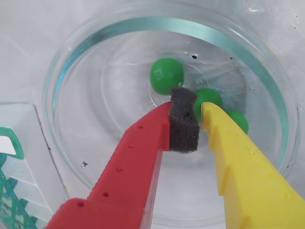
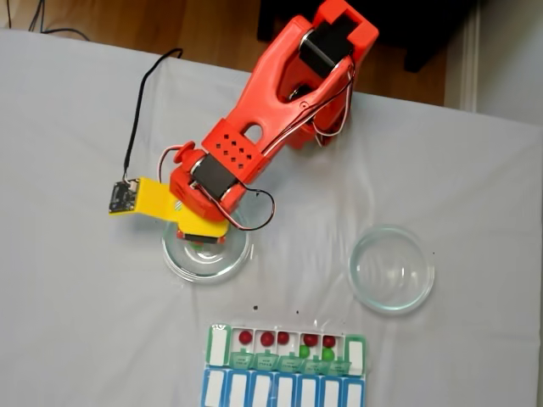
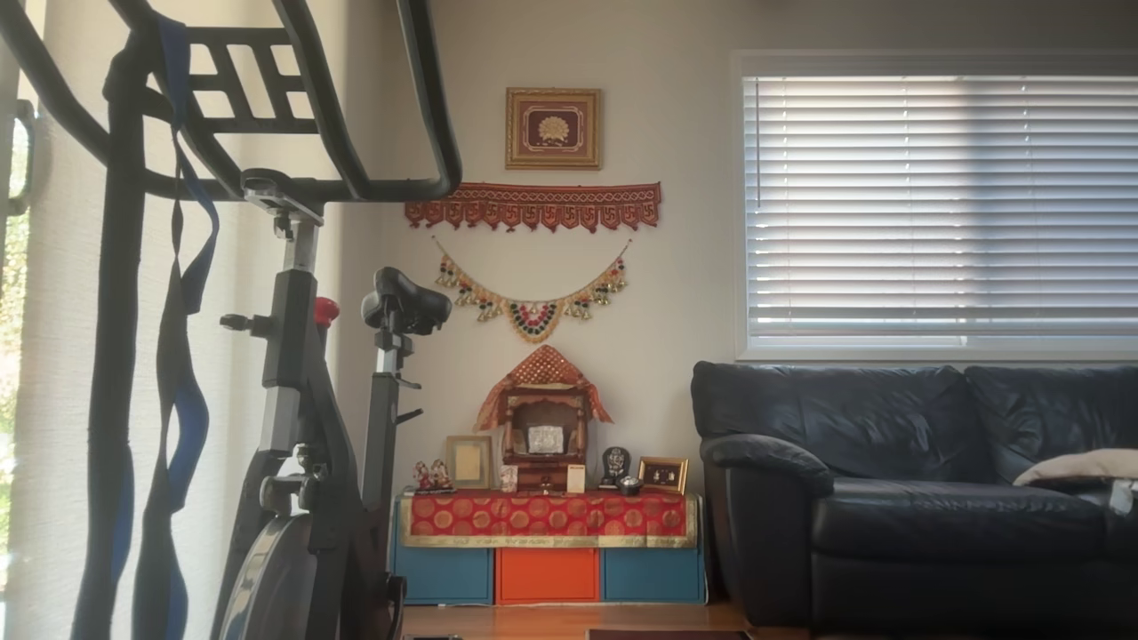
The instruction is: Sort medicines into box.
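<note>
Orange-red arm (image 2: 271, 102) w/ black servos, black/red wires. Gripper (image 1: 199, 125): red finger (image 1: 128, 176) w/ black foam pad (image 1: 183, 124), opposite yellow finger (image 1: 248, 176).

Fixed view: two glass dishes, left (image 2: 206, 259) and right (image 2: 392, 269); box (image 2: 288, 348) before them; medicines (image 2: 265, 338) inside.

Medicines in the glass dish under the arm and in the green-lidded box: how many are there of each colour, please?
Green medicines: 5 (3 in the glass dish, 2 in the box)
Red medicines: 5 (all in the box)
Total: 10
</note>
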{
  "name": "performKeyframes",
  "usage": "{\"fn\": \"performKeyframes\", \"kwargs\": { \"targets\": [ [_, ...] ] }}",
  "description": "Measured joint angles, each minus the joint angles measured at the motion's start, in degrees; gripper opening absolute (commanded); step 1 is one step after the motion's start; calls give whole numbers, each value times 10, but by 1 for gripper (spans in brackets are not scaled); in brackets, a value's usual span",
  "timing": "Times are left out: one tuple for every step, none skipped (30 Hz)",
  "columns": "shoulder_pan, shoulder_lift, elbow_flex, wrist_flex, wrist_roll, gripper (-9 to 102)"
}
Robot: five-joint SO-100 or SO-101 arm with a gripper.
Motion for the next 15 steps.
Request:
{"fn": "performKeyframes", "kwargs": {
  "targets": [
    [1, 0, 0, -4, 3, 13],
    [3, 0, 0, -6, 4, 13],
    [4, 0, 0, -9, 5, 13],
    [4, 0, 0, -9, 6, 13],
    [4, 0, 0, -10, 7, 14],
    [4, 0, 0, -10, 7, 14],
    [4, 0, 0, -10, 7, 15],
    [4, 0, 0, -10, 7, 15],
    [4, 0, 0, -10, 7, 15],
    [4, 0, 0, -10, 7, 17],
    [4, 0, 0, -10, 7, 19],
    [4, 0, 0, -10, 7, 21],
    [4, 0, 0, -10, 6, 22],
    [4, 0, 0, -11, 6, 22],
    [4, 0, 0, -14, 6, 23]
  ]
}}
